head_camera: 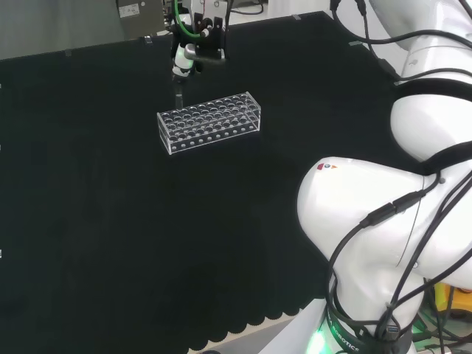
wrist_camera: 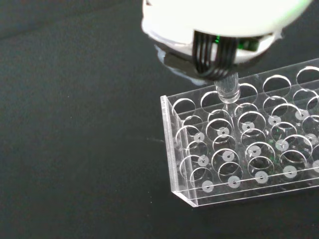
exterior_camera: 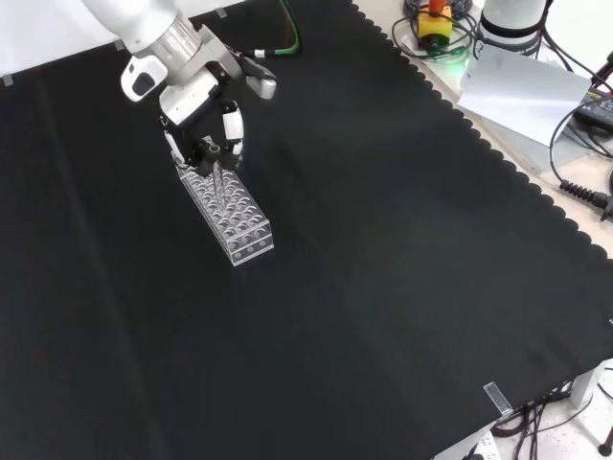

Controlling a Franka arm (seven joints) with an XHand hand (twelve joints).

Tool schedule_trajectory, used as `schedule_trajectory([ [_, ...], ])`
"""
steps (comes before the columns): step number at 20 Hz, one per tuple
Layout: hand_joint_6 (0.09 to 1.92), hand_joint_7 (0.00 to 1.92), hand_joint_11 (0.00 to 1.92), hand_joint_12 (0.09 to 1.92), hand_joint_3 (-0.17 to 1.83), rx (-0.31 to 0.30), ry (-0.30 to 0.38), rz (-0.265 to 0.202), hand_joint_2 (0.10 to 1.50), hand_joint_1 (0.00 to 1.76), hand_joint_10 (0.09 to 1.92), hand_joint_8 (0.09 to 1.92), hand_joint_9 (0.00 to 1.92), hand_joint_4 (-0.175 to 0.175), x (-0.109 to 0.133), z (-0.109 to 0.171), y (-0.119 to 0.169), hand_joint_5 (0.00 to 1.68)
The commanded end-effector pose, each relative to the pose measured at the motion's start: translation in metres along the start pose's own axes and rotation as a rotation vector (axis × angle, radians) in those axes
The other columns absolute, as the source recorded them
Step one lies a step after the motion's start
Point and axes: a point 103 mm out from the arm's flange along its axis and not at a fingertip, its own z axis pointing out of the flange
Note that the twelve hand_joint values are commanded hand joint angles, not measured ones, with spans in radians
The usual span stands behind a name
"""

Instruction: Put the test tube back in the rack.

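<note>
Test tube point(wrist_camera: 228, 91) pinched in fingers point(exterior_camera: 230, 125), tip over rack point(wrist_camera: 239, 149) corner

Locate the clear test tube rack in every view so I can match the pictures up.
Head view: test tube rack lies upper centre on the black cloth, just below the robot hand.
Front view: the rack runs diagonally at upper left, its far end under the robot hand.
Wrist view: its end appears close up.
Shared landmark: the robot hand above one end.
</note>
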Motion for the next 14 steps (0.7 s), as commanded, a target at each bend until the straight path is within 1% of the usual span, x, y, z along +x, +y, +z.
schedule_trajectory([
  [1,0.47,1.43,1.15,0.93,0.63,0.010,-0.008,0.007,0.62,1.43,0.31,0.57,1.39,-0.175,-0.006,0.003,0.003,1.35],
  [5,0.47,1.43,1.15,0.93,0.63,0.004,-0.025,0.018,0.62,1.43,0.32,0.57,1.39,-0.175,-0.003,0.003,0.003,1.35],
  [8,0.47,1.43,1.15,0.93,0.63,0.016,-0.014,0.016,0.62,1.43,0.32,0.57,1.39,-0.175,-0.009,0.005,0.005,1.35],
  [14,0.47,1.43,1.15,0.93,0.63,0.026,-0.025,0.017,0.62,1.43,0.32,0.57,1.39,-0.175,-0.014,0.011,0.012,1.35],
])
